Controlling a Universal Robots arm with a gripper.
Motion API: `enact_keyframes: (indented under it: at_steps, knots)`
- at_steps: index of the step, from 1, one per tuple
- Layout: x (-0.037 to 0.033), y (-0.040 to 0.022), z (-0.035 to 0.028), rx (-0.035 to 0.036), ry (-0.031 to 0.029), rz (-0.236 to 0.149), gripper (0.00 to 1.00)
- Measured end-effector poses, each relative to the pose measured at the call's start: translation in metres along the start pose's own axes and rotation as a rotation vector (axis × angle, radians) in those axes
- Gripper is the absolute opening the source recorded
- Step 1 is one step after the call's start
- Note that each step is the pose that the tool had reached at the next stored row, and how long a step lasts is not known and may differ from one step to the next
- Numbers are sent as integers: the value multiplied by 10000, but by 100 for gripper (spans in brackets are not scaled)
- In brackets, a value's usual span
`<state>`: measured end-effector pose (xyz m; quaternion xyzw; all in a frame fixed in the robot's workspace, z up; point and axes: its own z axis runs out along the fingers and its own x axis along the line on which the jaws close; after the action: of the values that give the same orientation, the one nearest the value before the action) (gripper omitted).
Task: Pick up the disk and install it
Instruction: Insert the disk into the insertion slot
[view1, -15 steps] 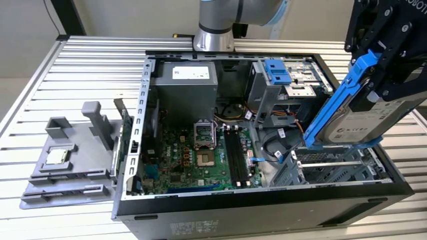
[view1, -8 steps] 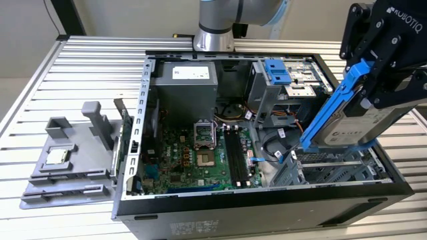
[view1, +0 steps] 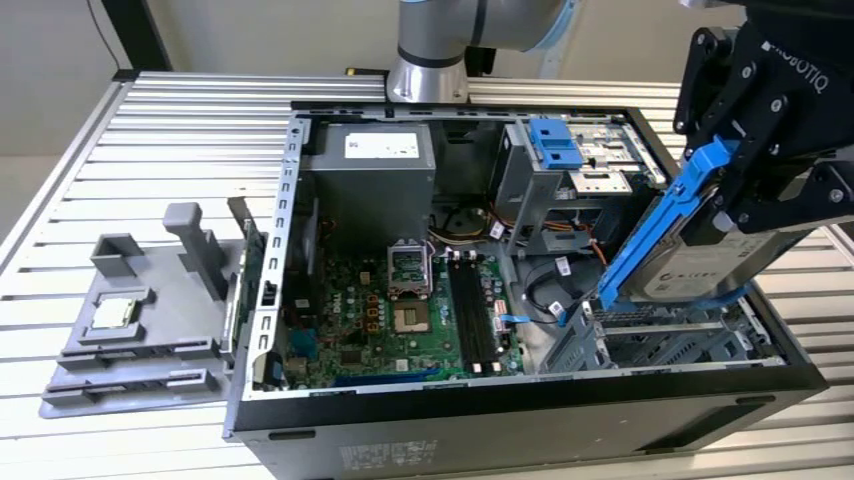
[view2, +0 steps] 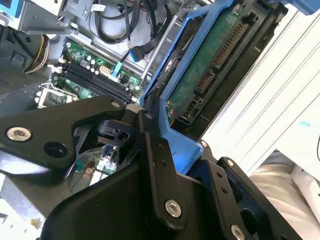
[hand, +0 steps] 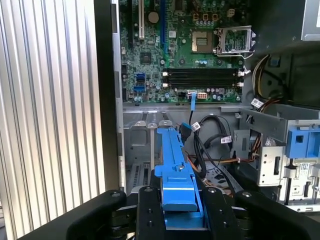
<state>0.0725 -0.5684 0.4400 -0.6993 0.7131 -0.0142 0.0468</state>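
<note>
Currently gripper (view1: 731, 175) is clenched on the disk (view1: 694, 262) by its blue carrier, tilted (1 end down) over the drive bay (view1: 667, 340) at the case (view1: 521, 440) corner, apparently angled for insertion.

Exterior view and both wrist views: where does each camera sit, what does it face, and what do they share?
Exterior view: off the arm, high, looking down into the open computer case; arm and gripper show.
First wrist view: at the wrist, looking past the gripper along the disk to the motherboard.
Second wrist view: at the wrist, facing the disk's circuit-board side; gripper shows.
Shared: gripper shut on the disk.
</note>
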Motion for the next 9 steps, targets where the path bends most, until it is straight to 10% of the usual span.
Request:
enact_keyframes:
  at_steps: [9]
  knots:
    - [32,-16,100,-1,-34,-15,0]
